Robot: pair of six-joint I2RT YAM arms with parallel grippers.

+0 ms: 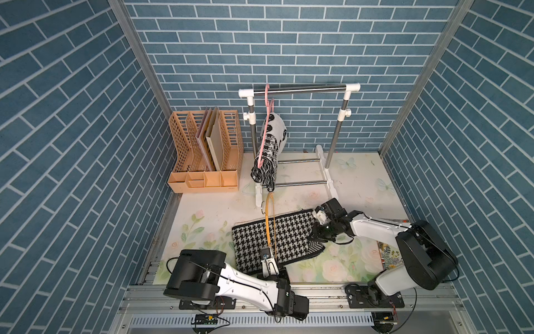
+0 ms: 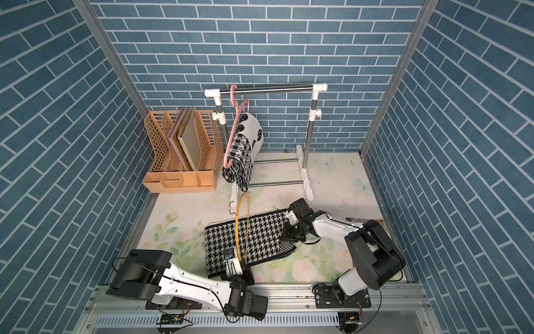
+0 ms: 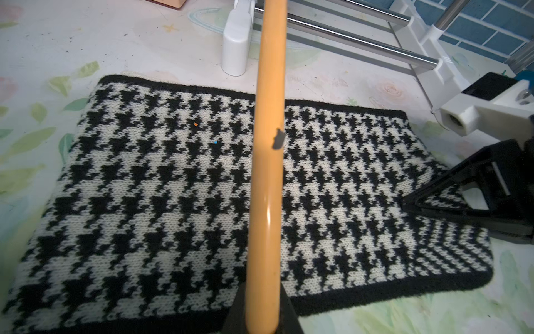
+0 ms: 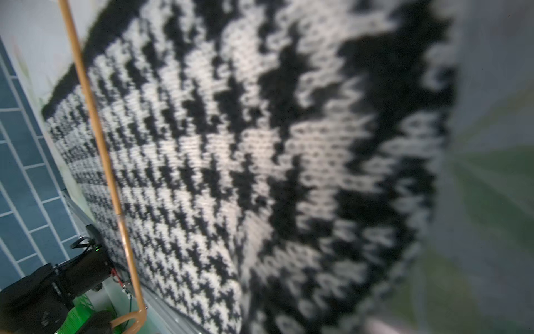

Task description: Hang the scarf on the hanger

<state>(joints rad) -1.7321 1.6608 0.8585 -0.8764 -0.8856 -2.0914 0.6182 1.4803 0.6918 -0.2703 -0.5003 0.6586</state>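
Lifting the scarf end toward the hanger

The houndstooth scarf (image 1: 286, 240) lies flat on the table (image 1: 208, 211). The orange hanger (image 1: 269, 222) stands over the middle of the scarf, with its lower end clamped in the left gripper (image 1: 268, 257). The right gripper (image 1: 318, 237) is closed narrow on the scarf's right end and seems to pinch the fabric. The lift should probably be slow, so the knit does not slip out. This end can then pass through the hanger's opening while the left arm holds the hanger steady.
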